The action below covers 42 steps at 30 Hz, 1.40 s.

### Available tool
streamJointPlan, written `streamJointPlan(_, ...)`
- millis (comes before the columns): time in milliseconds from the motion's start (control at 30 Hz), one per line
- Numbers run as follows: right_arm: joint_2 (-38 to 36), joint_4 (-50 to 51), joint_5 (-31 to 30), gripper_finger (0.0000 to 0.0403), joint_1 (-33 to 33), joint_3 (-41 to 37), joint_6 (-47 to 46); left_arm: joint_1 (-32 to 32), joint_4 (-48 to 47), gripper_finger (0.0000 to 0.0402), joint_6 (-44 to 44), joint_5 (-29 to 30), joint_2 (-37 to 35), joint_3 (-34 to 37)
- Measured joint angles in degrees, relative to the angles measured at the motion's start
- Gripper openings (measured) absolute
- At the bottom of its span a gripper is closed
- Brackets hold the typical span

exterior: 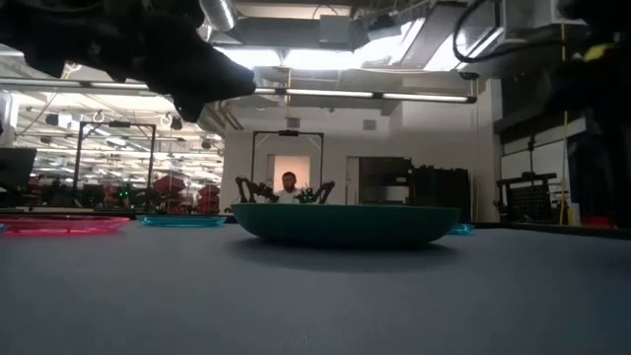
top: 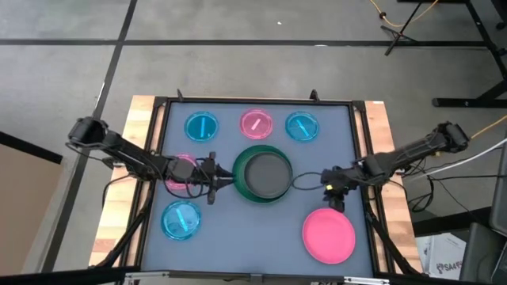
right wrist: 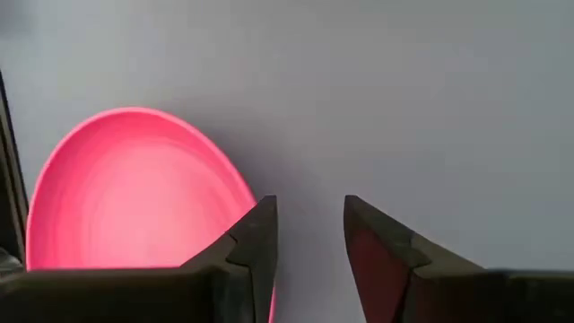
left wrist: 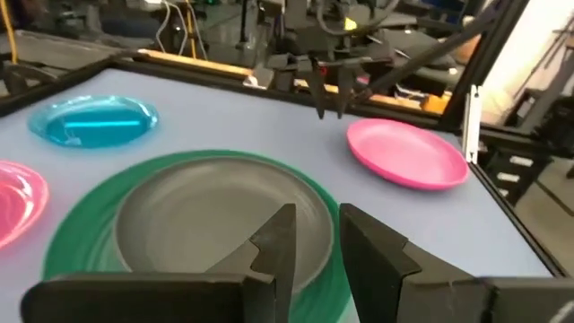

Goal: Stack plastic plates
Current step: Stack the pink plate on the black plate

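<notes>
A medium dark grey plate [top: 265, 172] lies inside the large dark green plate [top: 239, 179] at the table's middle; both also show in the left wrist view, the grey plate [left wrist: 202, 215] inside the green one [left wrist: 81, 233]. The hot pink plate [top: 329, 235] lies at the near right. Small translucent blue plates [top: 201, 126] [top: 302, 126] [top: 181, 220] and pink plates [top: 256, 123] [top: 181, 171] lie around them. My left gripper [left wrist: 316, 211] is open and hovers at the green plate's left rim [top: 222, 179]. My right gripper [right wrist: 309, 202] is open above the mat beside the hot pink plate's [right wrist: 134, 193] far edge.
A dark raised frame [top: 261, 101] runs around the grey-blue mat [top: 253, 237]. Bare mat lies between the green plate and the near edge. In the low view the green plate [exterior: 340, 222] stands mid-table, and a person sits far behind it.
</notes>
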<state>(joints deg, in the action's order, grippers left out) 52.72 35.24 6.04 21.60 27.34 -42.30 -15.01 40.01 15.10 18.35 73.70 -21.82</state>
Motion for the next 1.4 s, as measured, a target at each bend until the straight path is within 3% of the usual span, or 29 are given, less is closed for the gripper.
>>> streamJointPlan(267, -2.01, -7.50, 0.81, 0.0120, 6.40, -4.73, -9.55, -1.54, 0.94, 0.0082, 0.00, 0.41, 0.71, 0.00)
streamJointPlan(700, -0.27, -8.23, -6.55, 0.0120, 13.47, -4.83, -9.93, -1.61, 1.58, 0.0082, 1.28, 0.51, 0.71, 0.00)
streamJointPlan(1400, 12.57, -15.08, -6.56, 0.0120, 14.04, -4.83, -9.79, -2.05, 3.17, 0.0082, 1.27, 0.43, 0.71, 0.00)
